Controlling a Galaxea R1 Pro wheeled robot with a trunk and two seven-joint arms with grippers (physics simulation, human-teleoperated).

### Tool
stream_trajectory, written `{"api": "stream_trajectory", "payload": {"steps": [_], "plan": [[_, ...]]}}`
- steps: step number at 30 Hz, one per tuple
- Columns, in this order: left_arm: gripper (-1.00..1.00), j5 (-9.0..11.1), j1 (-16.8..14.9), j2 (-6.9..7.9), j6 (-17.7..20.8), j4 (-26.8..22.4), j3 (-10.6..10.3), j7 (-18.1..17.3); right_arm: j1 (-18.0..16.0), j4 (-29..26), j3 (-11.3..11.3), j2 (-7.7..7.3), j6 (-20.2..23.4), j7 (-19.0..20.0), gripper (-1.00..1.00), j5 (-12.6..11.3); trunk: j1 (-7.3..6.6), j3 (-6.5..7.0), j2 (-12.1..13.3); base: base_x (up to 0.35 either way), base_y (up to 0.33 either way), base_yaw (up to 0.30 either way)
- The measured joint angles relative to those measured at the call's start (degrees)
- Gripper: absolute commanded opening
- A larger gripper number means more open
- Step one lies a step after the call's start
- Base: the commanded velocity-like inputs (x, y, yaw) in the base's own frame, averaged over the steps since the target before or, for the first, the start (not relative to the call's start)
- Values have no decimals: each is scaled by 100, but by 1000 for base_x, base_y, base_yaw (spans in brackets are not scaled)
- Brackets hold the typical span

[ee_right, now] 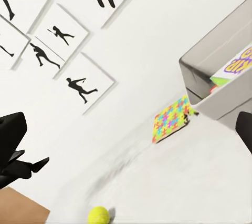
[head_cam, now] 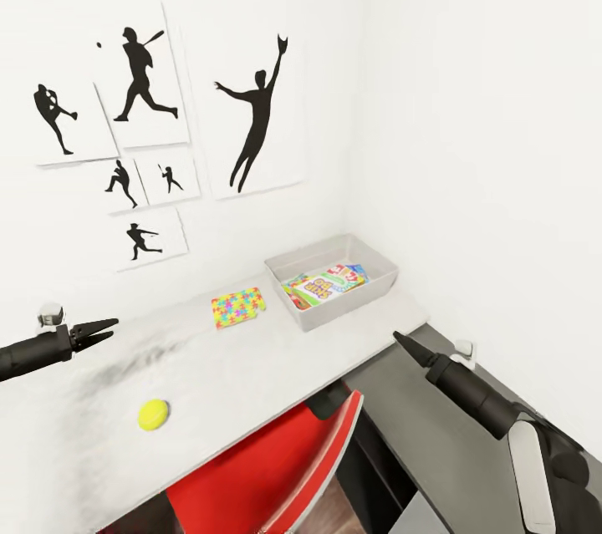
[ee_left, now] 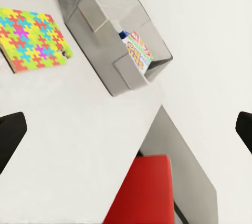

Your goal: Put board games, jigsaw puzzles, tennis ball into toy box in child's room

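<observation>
We judged the work partly done: the toy box point(head_cam: 380, 283) on the table point(head_cam: 276, 367) already held the "SKIP-BO" board game point(head_cam: 322, 285) with other bright print under it, while one jigsaw puzzle point(head_cam: 238, 307) lay flat just beside the box and the tennis ball point(head_cam: 153, 414) sat near the table's front edge, well apart from it. Next we needed to reach for either. Our left gripper point(head_cam: 104, 329) hovered empty over the table's left end, its jaws parted. Our right gripper point(head_cam: 403, 343) hung beyond the table's right edge, pointing toward the box; whether it was parted we could not tell
</observation>
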Motion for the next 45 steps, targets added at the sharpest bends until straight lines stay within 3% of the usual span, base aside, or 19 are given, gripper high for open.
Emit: {"api": "stream_trajectory", "payload": {"steps": [18,45], "plan": [[100,0,1,-6,0,-2,-1,0,0,2,8,16,-1,-87,100,77,-2,146,1,-108,119,151],[100,-2,-1,-9,-5,-3,-10,-1,1,1,8,18,-1,-106,100,79,-3,157,1,159,97,10]]}}
